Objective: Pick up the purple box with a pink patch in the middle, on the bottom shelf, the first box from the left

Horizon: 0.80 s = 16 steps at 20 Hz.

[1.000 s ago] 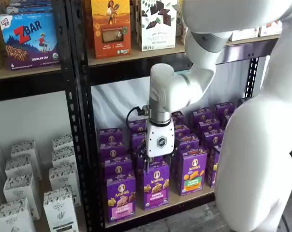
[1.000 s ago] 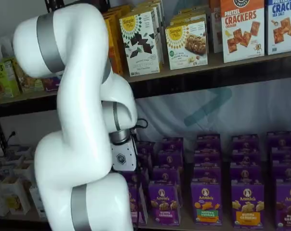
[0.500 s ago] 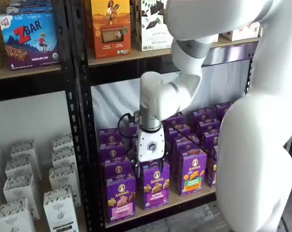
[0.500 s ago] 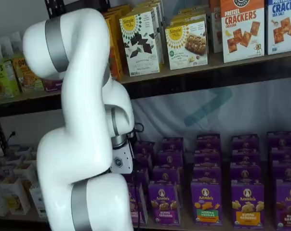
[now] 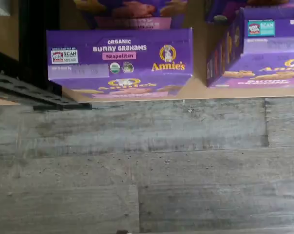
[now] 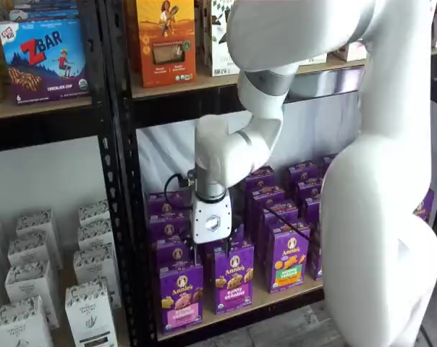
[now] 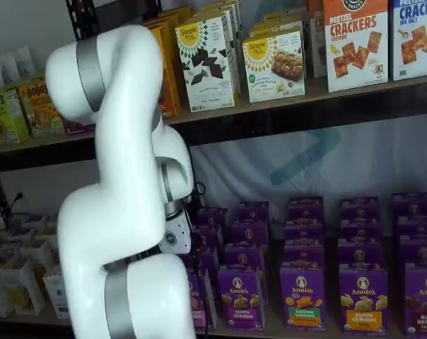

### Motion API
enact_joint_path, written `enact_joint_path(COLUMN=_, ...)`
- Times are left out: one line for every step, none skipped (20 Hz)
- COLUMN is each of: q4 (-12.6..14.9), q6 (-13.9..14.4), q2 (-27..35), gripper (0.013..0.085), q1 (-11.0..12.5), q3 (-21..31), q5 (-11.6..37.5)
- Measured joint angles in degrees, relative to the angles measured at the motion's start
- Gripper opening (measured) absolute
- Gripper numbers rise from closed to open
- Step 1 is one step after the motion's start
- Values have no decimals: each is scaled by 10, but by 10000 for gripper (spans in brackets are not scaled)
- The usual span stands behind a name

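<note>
The purple box [image 6: 180, 296] stands upright at the front left of the bottom shelf [image 6: 291, 296], a pink band across its lower front. The wrist view looks down on the purple box [image 5: 119, 52], whose top carries a pink "Neapolitan" label, at the tan edge of the bottom shelf [image 5: 198, 89]. My gripper [image 6: 208, 248] hangs above the front row, just right of and above that box, touching nothing. Its white body is plain to see, but the fingers are dark against the cartons behind. In a shelf view the arm covers most of the purple box [image 7: 198, 302] and the gripper [image 7: 172, 247].
More purple cartons [image 6: 287, 254] fill the rows to the right and behind. A black perforated upright [image 6: 121, 217] stands close on the box's left, with white cartons [image 6: 30, 289] beyond it. Grey plank floor [image 5: 147, 165] lies in front of the shelf.
The arm has swung left along the front row, carrying the gripper from above the middle cartons toward the leftmost column. No box has moved.
</note>
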State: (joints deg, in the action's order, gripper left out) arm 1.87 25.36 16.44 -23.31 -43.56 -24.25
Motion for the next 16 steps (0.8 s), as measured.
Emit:
enact_joint_path(q4=7, q6=7, q2=9, gripper=850, q1=0, q3=-11, q5=-7)
enact_joint_path(q4=15, q6=14, q2=19, gripper=850, q1=-1, q3=-22, q5=-10)
enact_joint_path(q4=19, q6=18, q2=26, gripper=850, q1=0, q3=-30, q5=-11)
enact_joint_path(q4=20, q6=18, q2=35, gripper=850, q1=0, q3=-39, q5=-14)
enact_joint_path(q4=19, q6=17, q2=43, gripper=850, q1=1, q3=-48, q5=-18)
enact_joint_path(q4=18, q6=15, q2=51, gripper=850, q1=1, q3=-56, q5=-20)
enact_joint_path(q4=19, q6=15, q2=58, gripper=850, q1=2, q3=-62, q5=-20)
enact_joint_path(q4=19, q6=14, q2=64, gripper=850, q1=3, q3=-67, q5=-16)
enact_joint_path(q4=15, q6=9, q2=71, gripper=850, q1=4, q3=-72, q5=-12)
enact_joint_path(q4=8, q6=3, q2=78, gripper=850, q1=4, q3=-79, q5=-12)
enact_joint_path(q4=0, q6=-4, q2=87, gripper=850, q1=5, q3=-86, q5=-11)
enact_joint_path(q4=-1, q6=-6, q2=94, gripper=850, q1=5, q3=-92, q5=-10)
enact_joint_path(q4=-1, q6=-6, q2=103, gripper=850, q1=5, q3=-99, q5=-8)
enact_joint_path(q4=-2, q6=-7, q2=111, gripper=850, q1=5, q3=-106, q5=-5)
enact_joint_path(q4=-4, q6=-9, q2=120, gripper=850, q1=5, q3=-112, q5=-1)
enact_joint_path(q4=-8, q6=-12, q2=128, gripper=850, q1=5, q3=-119, q5=2)
